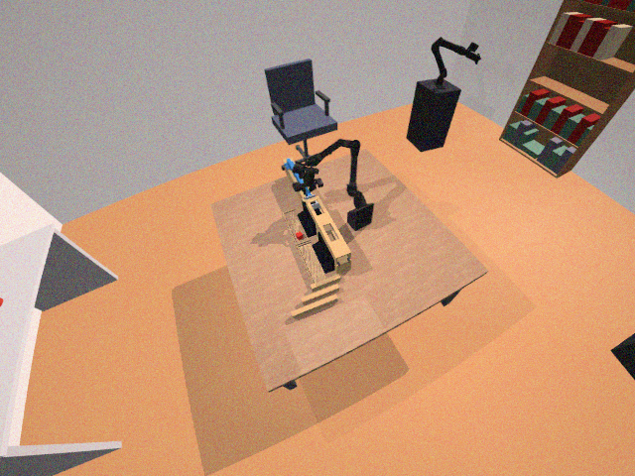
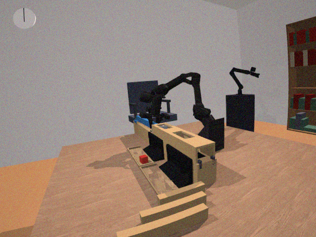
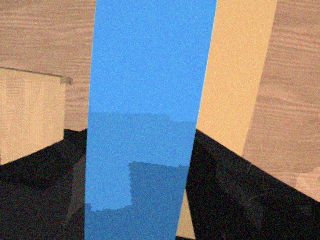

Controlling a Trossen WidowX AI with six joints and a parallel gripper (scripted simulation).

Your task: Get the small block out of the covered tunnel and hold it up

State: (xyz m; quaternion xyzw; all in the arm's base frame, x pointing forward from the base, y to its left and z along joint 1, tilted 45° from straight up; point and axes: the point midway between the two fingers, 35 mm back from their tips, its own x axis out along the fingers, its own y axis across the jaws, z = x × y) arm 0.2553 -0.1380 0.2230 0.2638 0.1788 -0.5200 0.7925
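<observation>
1. So the little red block [image 1: 299,235] [image 2: 143,159] is sitting in a shallow tray [image 1: 308,240] [image 2: 148,163] beside the covered tunnel [image 1: 342,248] [image 2: 204,142], outside it.
2. My gripper [image 1: 309,190] [image 2: 154,124] [image 3: 150,135]'s clamped on the blue handle [image 1: 291,165] [image 2: 141,120] [image 3: 150,60].
3. Three wooden bars [image 1: 314,305] [image 2: 163,221] lie near the tunnel's other end on the worktop [image 1: 410,256] [image 2: 89,191] [image 3: 290,100].

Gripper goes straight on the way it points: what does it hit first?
Likely the pale wooden rail beneath the blue handle that the gripper is shut on; clearance is hard to judge.
</observation>
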